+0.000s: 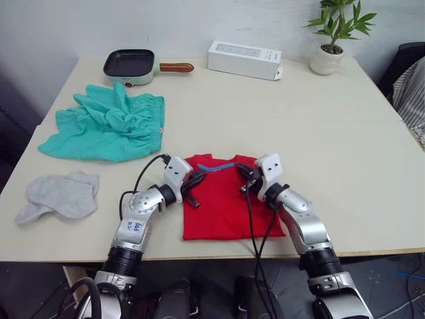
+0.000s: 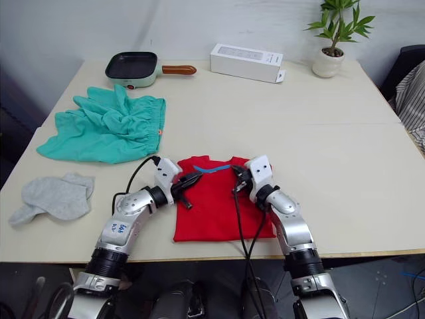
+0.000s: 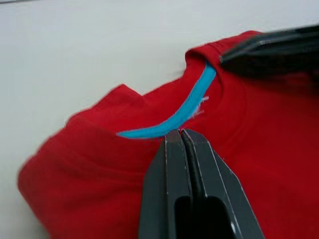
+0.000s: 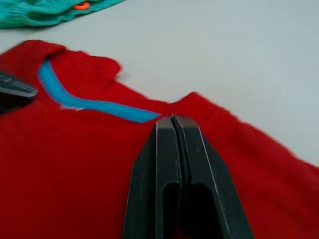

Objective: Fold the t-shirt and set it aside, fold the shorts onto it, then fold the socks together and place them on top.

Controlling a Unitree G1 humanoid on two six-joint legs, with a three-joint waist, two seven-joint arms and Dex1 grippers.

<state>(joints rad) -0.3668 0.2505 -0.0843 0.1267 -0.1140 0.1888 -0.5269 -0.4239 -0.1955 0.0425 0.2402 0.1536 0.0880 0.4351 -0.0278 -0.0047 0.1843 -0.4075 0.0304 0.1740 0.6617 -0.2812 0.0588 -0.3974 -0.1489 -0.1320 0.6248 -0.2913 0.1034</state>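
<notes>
We see the left gripper [image 3: 180,132] and right gripper [image 4: 172,118] — fingers pressed together — at the collar of the t-shirt [image 1: 222,206], low centre of frame.

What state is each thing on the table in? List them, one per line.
Bright red cotton t-shirt: partly folded, flat at the near edge.
Teal fabric shorts: unfolded, crumpled.
Light grey knitted socks: unfolded, loosely heaped.
Left gripper: shut, at the t-shirt collar.
Right gripper: shut, at the collar.
Black frying pan: empty, upright.

Office-like room: table [image 1: 332,133], potted plant [image 1: 335,33]
</notes>
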